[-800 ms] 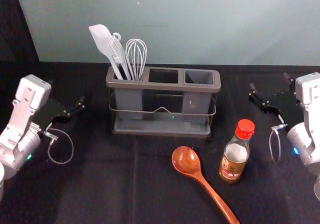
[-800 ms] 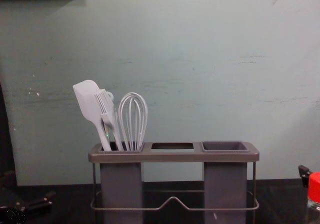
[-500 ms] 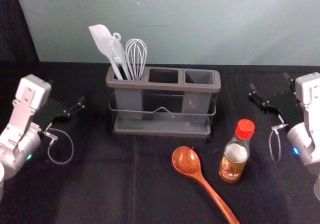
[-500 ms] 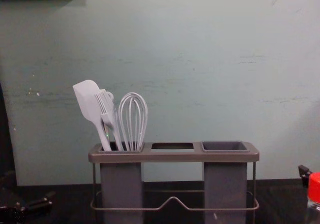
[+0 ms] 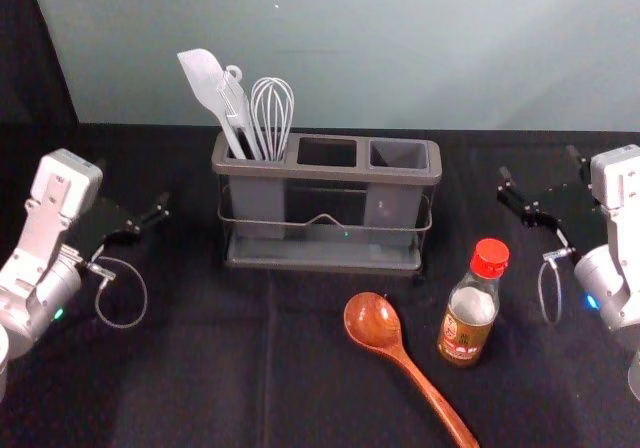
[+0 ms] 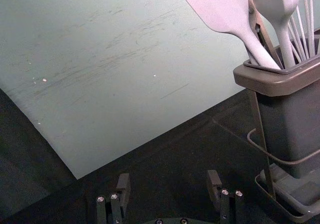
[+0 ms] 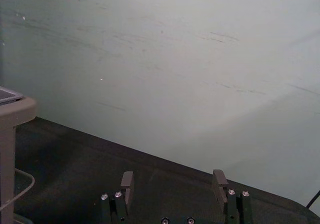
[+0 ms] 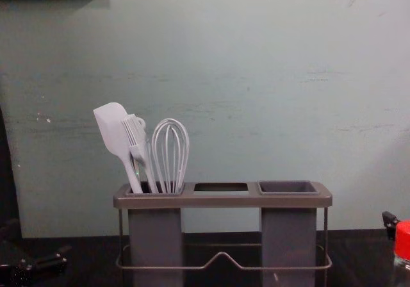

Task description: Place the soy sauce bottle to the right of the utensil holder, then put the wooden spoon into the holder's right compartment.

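Left gripper (image 5: pixel 133 186) and right gripper (image 5: pixel 539 163) are flanking the utensil holder (image 5: pixel 325 170), both gaping wide. Wooden spoon (image 5: pixel 373 321) is lying before it; soy sauce bottle (image 5: pixel 469 314) is standing to the spoon's right.

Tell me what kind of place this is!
Probably a robot's practice spot, set up like a kitchen: there's a utensil holder, a wooden spoon near a soy sauce bottle, and a robot's left arm and right arm at the sides.

We saw red and brown on black cloth (image 5: pixel 200 388).
Our wooden spoon (image 5: pixel 372 322) was reddish-brown, the holder (image 5: pixel 325 170) brownish-grey, the bottle (image 5: pixel 473 305) red-capped with a brown-and-gold label (image 5: pixel 461 339).
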